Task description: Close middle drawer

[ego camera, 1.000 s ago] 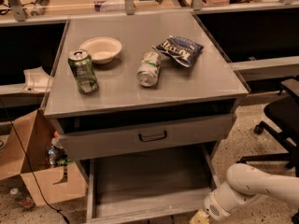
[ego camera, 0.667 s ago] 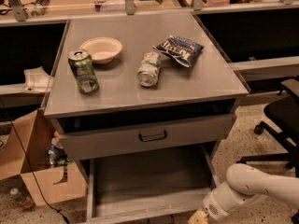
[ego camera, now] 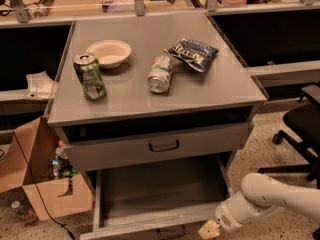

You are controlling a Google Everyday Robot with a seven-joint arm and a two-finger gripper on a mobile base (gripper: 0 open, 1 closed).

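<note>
I see the middle drawer (ego camera: 160, 191) pulled well out at lower centre of frame, its handle (ego camera: 171, 231) at the bottom edge. The gripper (ego camera: 209, 230) sits lower right, just beside the drawer's right front corner. I cannot tell how open it is. The tabletop (ego camera: 210, 91) carries an upright can (ego camera: 90, 76), a bowl (ego camera: 109, 52) and a bag (ego camera: 192, 54).

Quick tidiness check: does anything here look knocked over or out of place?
Yes. One can lies on its side on the cabinet top, beside the chip bag. The middle drawer stands pulled out, with the gripper by its front corner.
</note>
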